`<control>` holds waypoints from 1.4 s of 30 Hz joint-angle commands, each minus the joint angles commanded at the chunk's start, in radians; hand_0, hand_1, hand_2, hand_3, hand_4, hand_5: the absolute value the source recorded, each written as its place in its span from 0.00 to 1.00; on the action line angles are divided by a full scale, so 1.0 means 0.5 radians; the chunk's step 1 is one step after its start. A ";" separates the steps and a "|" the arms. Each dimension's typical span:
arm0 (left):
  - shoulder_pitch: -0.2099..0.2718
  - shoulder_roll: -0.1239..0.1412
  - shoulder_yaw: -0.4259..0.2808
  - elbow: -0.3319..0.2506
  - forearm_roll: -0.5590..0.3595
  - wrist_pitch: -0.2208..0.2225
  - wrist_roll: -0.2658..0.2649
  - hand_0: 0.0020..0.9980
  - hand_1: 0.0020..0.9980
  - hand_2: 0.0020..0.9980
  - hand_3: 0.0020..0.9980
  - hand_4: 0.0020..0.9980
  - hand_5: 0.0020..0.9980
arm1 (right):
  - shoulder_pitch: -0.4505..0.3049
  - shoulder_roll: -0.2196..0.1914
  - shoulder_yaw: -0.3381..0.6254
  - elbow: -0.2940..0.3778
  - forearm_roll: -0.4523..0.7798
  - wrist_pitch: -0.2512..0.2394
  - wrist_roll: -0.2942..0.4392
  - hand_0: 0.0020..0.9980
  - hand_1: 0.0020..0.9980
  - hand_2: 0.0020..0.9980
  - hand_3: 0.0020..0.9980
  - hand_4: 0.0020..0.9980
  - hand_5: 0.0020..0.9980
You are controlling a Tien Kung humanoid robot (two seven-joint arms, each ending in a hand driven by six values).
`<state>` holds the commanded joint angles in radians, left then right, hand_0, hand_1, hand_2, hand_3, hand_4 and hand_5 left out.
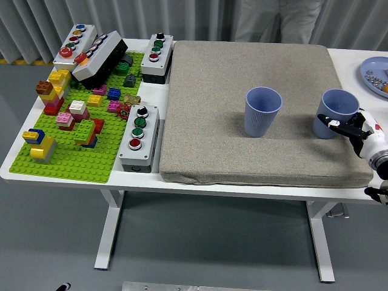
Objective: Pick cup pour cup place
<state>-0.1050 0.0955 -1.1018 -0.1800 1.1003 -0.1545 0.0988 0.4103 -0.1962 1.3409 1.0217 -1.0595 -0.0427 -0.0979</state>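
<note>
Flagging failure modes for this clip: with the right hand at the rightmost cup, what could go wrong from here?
1. The right hand meets the right cup low on its side, with no closed grasp visible; it could push or tip the cup instead of gripping.
2. That cup stands on the soft-looking grey mat, so it may topple easily.
3. The left cup stands close by; a poorly aimed pour could miss or knock it.

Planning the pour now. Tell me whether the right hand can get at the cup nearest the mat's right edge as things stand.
Probably yes. The right hand is already at the right cup, fingers against its near side, and nothing lies between them. The other cup stands apart to the left, on the same mat.
</note>
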 joint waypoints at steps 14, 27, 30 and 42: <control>-0.005 0.002 0.004 0.000 -0.004 -0.002 0.001 0.82 0.79 0.86 0.78 0.59 1.00 | -0.001 -0.004 0.005 0.027 -0.005 -0.082 0.008 0.84 0.69 0.59 0.70 0.72 0.23; -0.005 0.004 0.003 0.000 -0.006 -0.003 0.001 0.82 0.79 0.86 0.78 0.59 1.00 | 0.015 -0.044 -0.056 0.202 -0.074 -0.095 -0.032 0.79 0.67 0.57 0.67 0.69 0.19; -0.005 0.006 0.000 0.000 -0.005 -0.003 0.001 0.82 0.79 0.86 0.78 0.59 1.00 | 0.052 -0.064 -0.099 0.306 -0.148 -0.133 -0.054 0.79 0.67 0.57 0.67 0.69 0.19; -0.001 0.013 0.010 0.000 -0.016 -0.003 0.001 0.82 0.79 0.86 0.78 0.59 1.00 | 0.154 -0.091 -0.225 0.484 -0.697 -0.325 -0.147 0.79 0.67 0.57 0.67 0.68 0.19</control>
<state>-0.1056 0.1017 -1.0967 -0.1800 1.0921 -0.1560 0.0994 0.4872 -0.2419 1.2282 1.2638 -1.4082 -0.2051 -0.1714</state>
